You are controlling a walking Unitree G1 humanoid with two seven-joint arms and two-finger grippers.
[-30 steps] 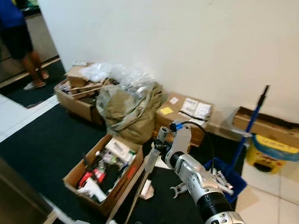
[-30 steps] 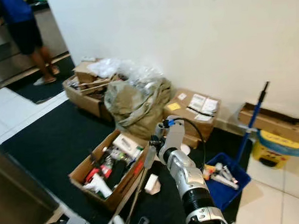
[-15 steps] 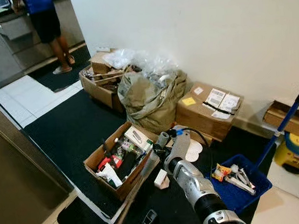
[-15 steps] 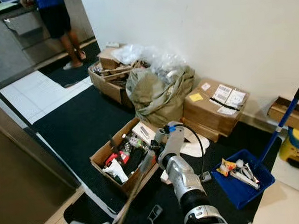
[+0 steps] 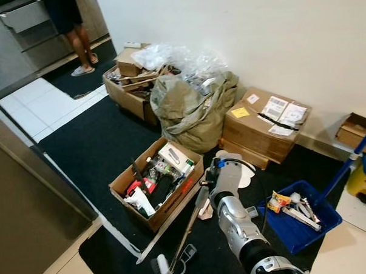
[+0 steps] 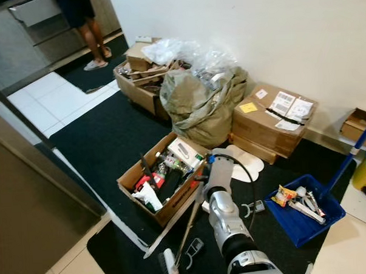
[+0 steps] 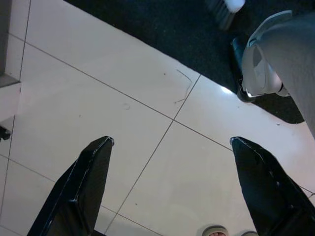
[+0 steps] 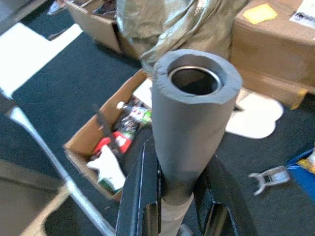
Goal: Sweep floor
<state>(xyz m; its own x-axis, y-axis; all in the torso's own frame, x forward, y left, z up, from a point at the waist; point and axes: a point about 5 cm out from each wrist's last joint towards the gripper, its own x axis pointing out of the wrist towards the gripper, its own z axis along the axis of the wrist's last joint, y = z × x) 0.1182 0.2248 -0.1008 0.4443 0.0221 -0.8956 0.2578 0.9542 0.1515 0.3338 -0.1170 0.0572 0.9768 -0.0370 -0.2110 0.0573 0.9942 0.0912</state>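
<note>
My right gripper (image 5: 205, 193) is shut on the broom handle (image 5: 190, 231), just to the right of the open cardboard box. The handle slants down to the broom head (image 5: 162, 270) on the black mat (image 5: 92, 147). In the right wrist view the grey foam-capped handle (image 8: 192, 123) stands between my two black fingers (image 8: 140, 196). A blue dustpan (image 5: 299, 215) holding scraps lies on the mat to the right, its blue handle (image 5: 349, 165) rising upward. My left gripper (image 7: 170, 142) hangs open over white floor tiles (image 7: 123, 147).
An open cardboard box (image 5: 158, 183) of clutter sits left of my arm. Behind it are an olive sack (image 5: 194, 109), a taped carton (image 5: 264, 124) and more boxes (image 5: 129, 85). A person (image 5: 75, 32) stands at the far left. A steel cabinet (image 5: 21, 198) flanks my left.
The camera has moved, and the whole scene sits higher and slightly to the right. My right gripper keeps its hold on the handle. The broom head now shows at the bottom edge.
</note>
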